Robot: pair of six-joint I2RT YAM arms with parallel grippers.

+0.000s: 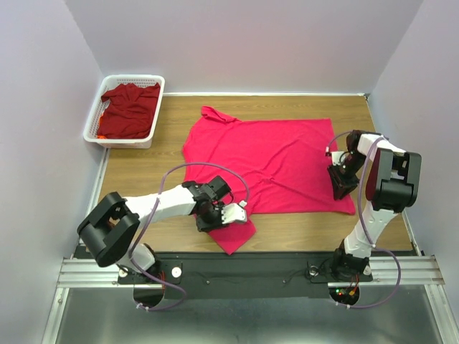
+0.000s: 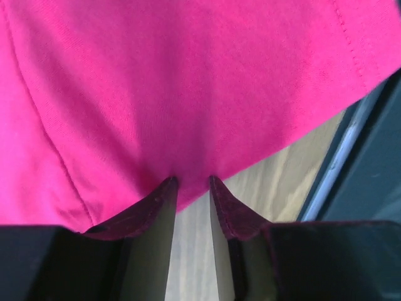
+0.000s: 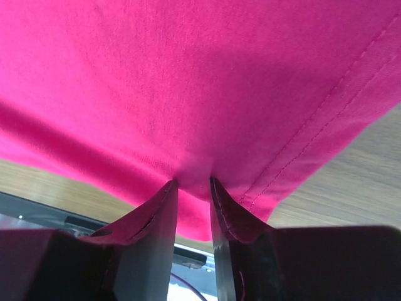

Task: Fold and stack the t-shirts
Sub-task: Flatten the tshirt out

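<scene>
Wooden tabletop (image 1: 308, 229) beneath spread pink t-shirt (image 1: 272, 161); left hand (image 2: 191, 180) part open over its near sleeve, right hand (image 3: 191, 182) part open over its hem; maroon t-shirt (image 1: 129, 111) heaped in white basket (image 1: 122, 142).

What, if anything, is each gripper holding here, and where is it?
Neither holds anything; both are part open over the pink t-shirt: left gripper at the near sleeve's edge, right gripper at the hem by its near corner.

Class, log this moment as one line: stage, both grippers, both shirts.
stage: pre-fold | left gripper: part open over pink t-shirt, near sleeve | right gripper: part open over its hem corner | maroon t-shirt: crumpled in basket
</scene>
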